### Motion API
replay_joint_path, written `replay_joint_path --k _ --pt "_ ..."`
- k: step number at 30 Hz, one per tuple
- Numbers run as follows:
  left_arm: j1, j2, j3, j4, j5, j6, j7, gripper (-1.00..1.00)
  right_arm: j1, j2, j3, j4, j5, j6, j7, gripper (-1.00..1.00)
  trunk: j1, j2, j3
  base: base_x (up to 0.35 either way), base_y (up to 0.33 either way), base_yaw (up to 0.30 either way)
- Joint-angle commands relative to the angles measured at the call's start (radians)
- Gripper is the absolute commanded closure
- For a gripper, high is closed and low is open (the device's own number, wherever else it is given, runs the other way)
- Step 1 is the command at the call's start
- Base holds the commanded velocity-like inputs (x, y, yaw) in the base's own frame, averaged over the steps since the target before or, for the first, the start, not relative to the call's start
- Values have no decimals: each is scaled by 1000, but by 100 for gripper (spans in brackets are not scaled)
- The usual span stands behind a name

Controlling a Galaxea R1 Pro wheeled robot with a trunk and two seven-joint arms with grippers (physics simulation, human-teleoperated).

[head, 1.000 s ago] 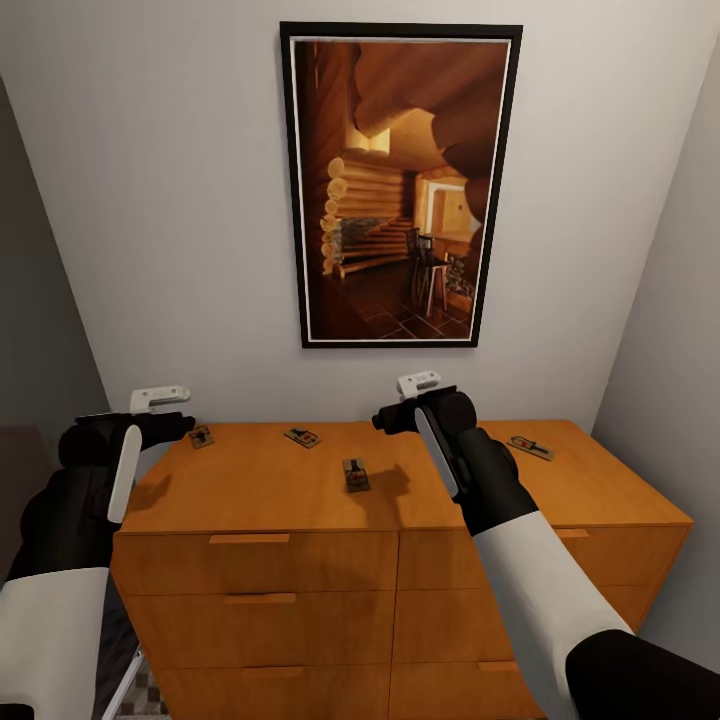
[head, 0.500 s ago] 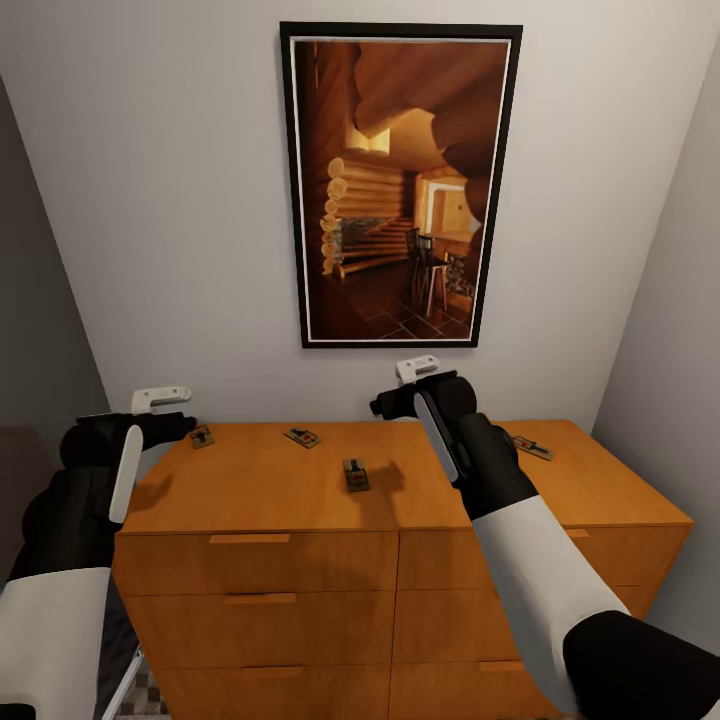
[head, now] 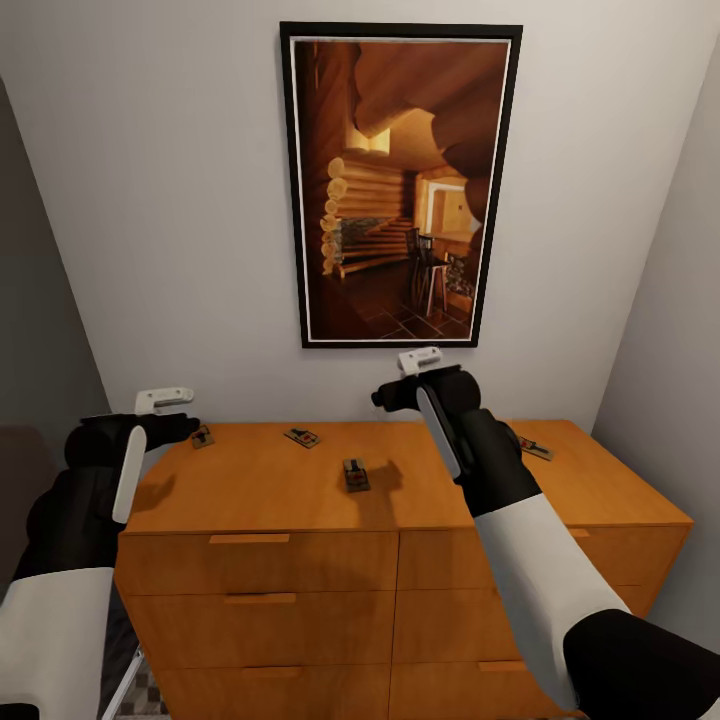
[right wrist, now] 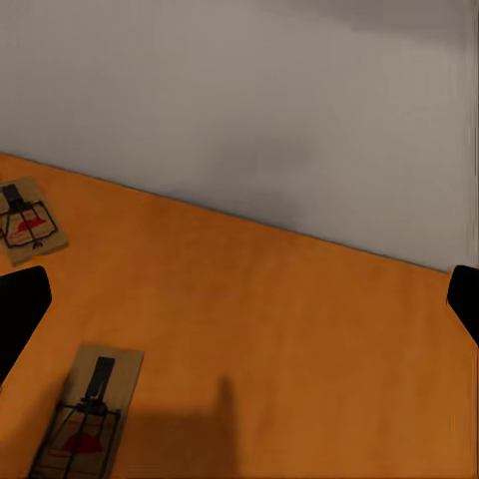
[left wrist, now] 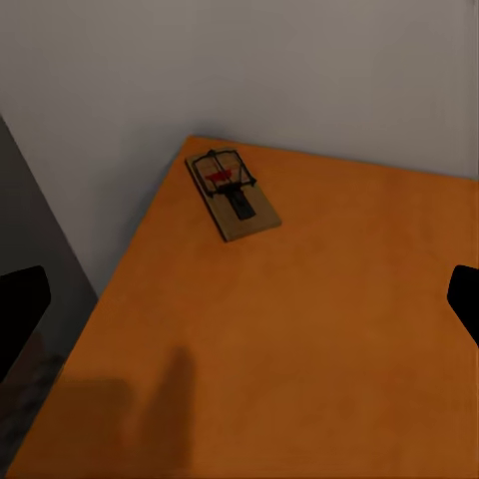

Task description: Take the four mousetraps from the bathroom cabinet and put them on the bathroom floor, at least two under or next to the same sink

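Note:
Several mousetraps lie on the flat top of the orange-brown cabinet (head: pixel 260 490): one at its far left corner (head: pixel 202 436), one near the back (head: pixel 302 437), one in the middle (head: pixel 355 474), and one at the right (head: pixel 533 447). My left gripper (head: pixel 186 428) hovers beside the left corner trap (left wrist: pixel 232 192), open (left wrist: pixel 239 304) and empty. My right gripper (head: pixel 386 398) is raised above the middle of the top, open (right wrist: pixel 239 299), with the middle trap (right wrist: pixel 88 414) and the back trap (right wrist: pixel 28 222) below it. The sink is out of view.
A tall framed picture (head: pixel 400 185) hangs on the pale wall behind the cabinet. Grey walls close in on both sides. A small patch of cube-patterned bathroom floor (head: pixel 150 692) shows at the cabinet's lower left, beside a white object.
My left gripper has edged right toward the left corner trap. My right gripper has risen slightly. The traps have not moved.

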Motion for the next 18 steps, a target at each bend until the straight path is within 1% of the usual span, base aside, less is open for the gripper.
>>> replay_joint_path --k 1,11,18 --pt "-1 0 -1 0 4 4 5 -100 -1 0 0 -10 1 4 -2 -100 0 -1 -1 0 0 0" --pt "-1 -16 -1 19 4 4 5 -100 0 0 -7 -91 2 4 -3 -100 0 -1 -1 0 0 0" --pt "-1 -24 -1 26 4 4 5 -100 3 0 -8 -115 4 4 -2 -100 0 -1 -1 0 0 0"
